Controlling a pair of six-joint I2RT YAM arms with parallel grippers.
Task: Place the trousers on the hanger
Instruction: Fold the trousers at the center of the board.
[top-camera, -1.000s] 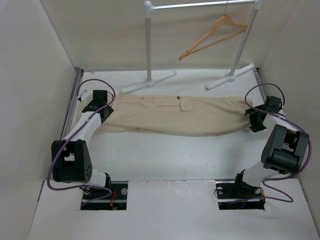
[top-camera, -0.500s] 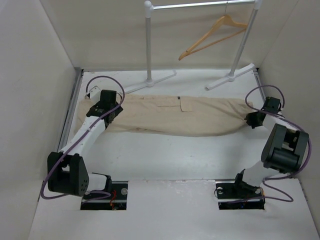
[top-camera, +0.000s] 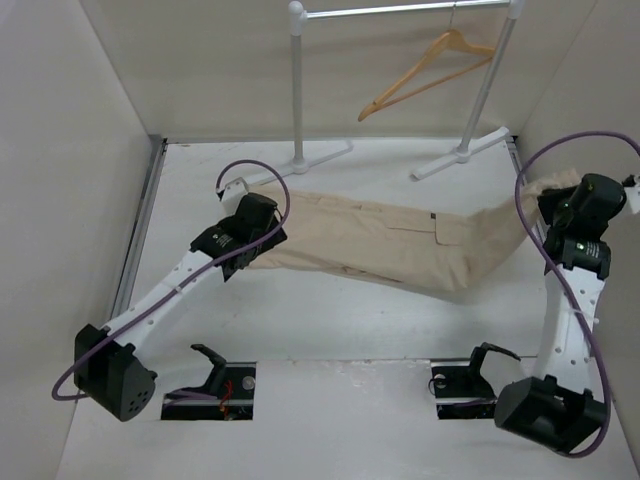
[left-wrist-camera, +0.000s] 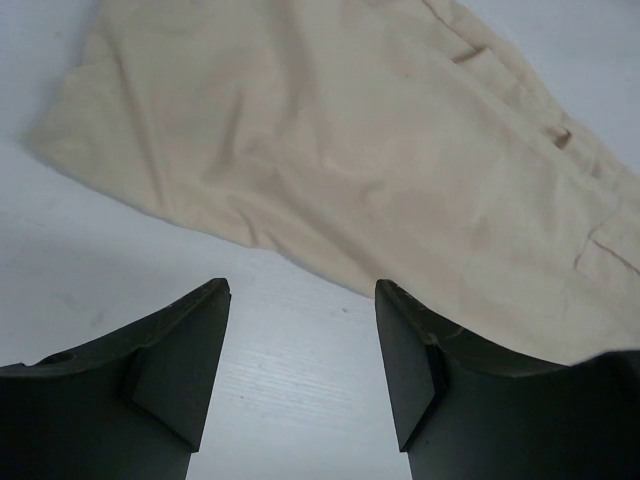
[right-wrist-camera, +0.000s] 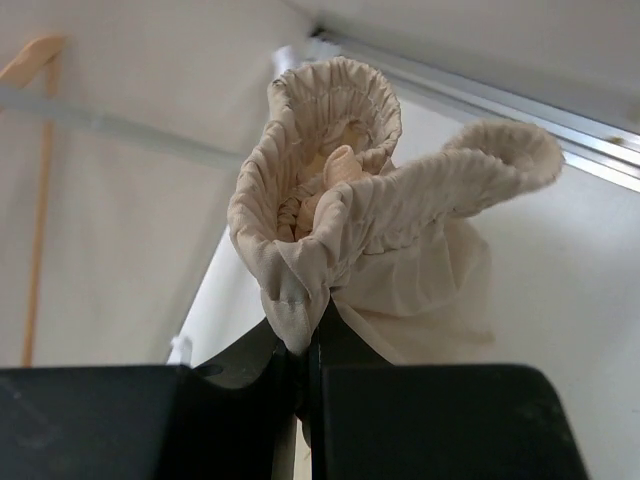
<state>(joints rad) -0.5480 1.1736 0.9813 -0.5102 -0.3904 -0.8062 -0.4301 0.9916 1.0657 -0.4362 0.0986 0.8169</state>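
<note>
The beige trousers (top-camera: 395, 238) lie stretched across the table, their right end lifted off it. My right gripper (right-wrist-camera: 305, 335) is shut on that end, a bunched elastic band (right-wrist-camera: 330, 170), and holds it up near the right wall (top-camera: 575, 205). My left gripper (left-wrist-camera: 300, 345) is open well above the bare table, with the trousers' left end (left-wrist-camera: 330, 150) right beyond its fingertips; in the top view it (top-camera: 262, 215) sits at that left end. The tan wooden hanger (top-camera: 430, 70) hangs from the rack's rail at the back right, tilted, apart from both grippers.
A white garment rack stands at the back, with two posts (top-camera: 297, 85) and feet (top-camera: 300, 165) on the table. A metal rail (top-camera: 140, 230) runs along the left edge. White walls close in on both sides.
My right gripper has shut on the trousers' right end and lifted it up and to the right. The trousers were dragged right and now lie slanted. My left arm moved right, along the cloth.
</note>
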